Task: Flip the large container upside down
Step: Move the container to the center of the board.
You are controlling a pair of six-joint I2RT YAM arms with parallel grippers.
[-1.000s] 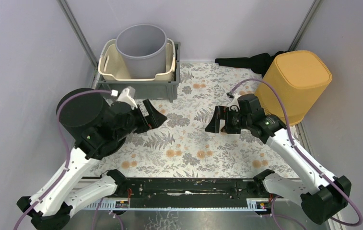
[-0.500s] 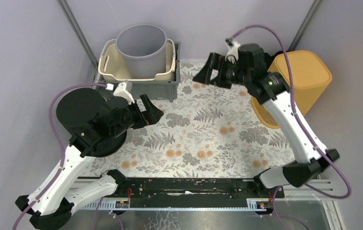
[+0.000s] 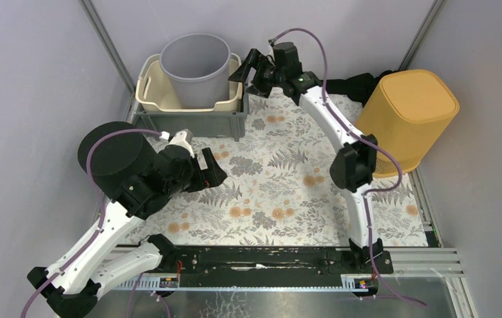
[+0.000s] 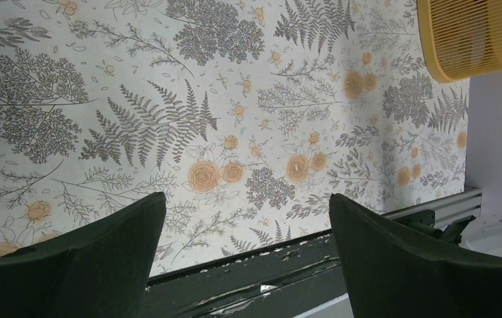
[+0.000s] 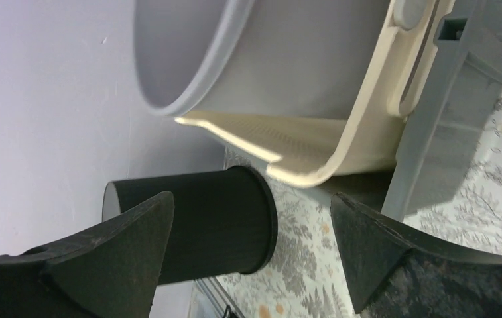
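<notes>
1. The right fingers, spread wide and holding nothing, hang at the far edge of the table. They are just beside the grey bucket, having swung there from over the middle of the table within the last second.
2. The left fingers, equally wide and empty, hover over the table towards its left edge, barely moved.
3. The grey bucket, apparently the large container, stands mouth-up in the far-left corner, nested in a cream basket inside a grey crate.
4. Whether the right fingers touch the rim is hard to tell; the wrist view suggests not.
5. The reach looks almost complete; gripping and flipping remain.
</notes>
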